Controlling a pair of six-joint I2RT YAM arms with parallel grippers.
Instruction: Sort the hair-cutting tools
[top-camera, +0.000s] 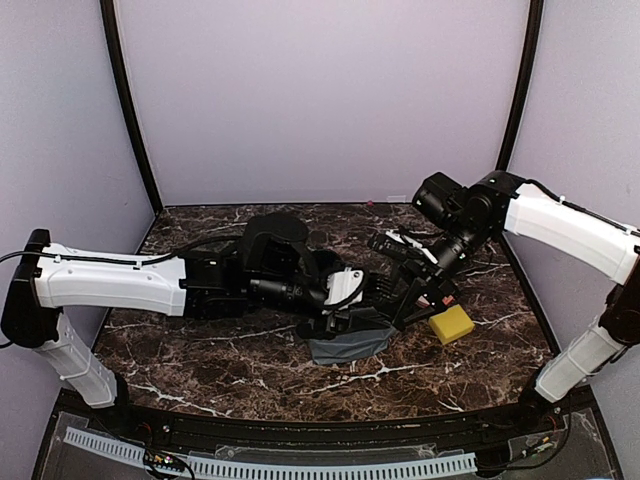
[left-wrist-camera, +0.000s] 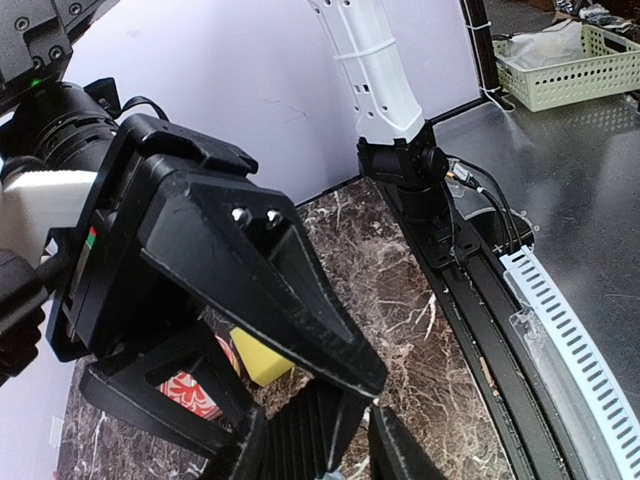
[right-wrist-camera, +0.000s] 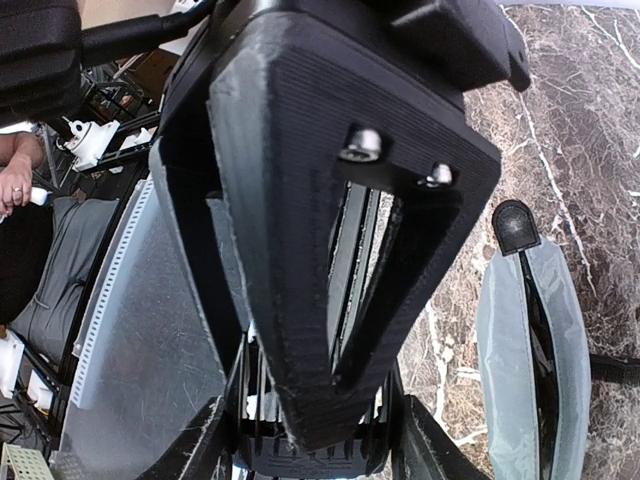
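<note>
My right gripper (top-camera: 402, 310) (right-wrist-camera: 315, 452) is high above the table's middle and is shut on a black toothed tool, apparently the comb (right-wrist-camera: 310, 468), which sits tight between its fingers. My left gripper (top-camera: 365, 300) (left-wrist-camera: 325, 455) meets it tip to tip. Its fingers (left-wrist-camera: 400, 455) stand apart around a ribbed black piece, with a gap on the right side. A grey zip pouch (top-camera: 345, 345) (right-wrist-camera: 530, 350) lies open below both grippers. The scissors and the clipper are hidden.
A yellow sponge (top-camera: 451, 324) (left-wrist-camera: 260, 362) lies right of the grippers. Part of the red-and-white plate (left-wrist-camera: 190, 392) shows behind the right gripper. The brown marble table (top-camera: 220, 350) ends at a black front rail (left-wrist-camera: 470, 290).
</note>
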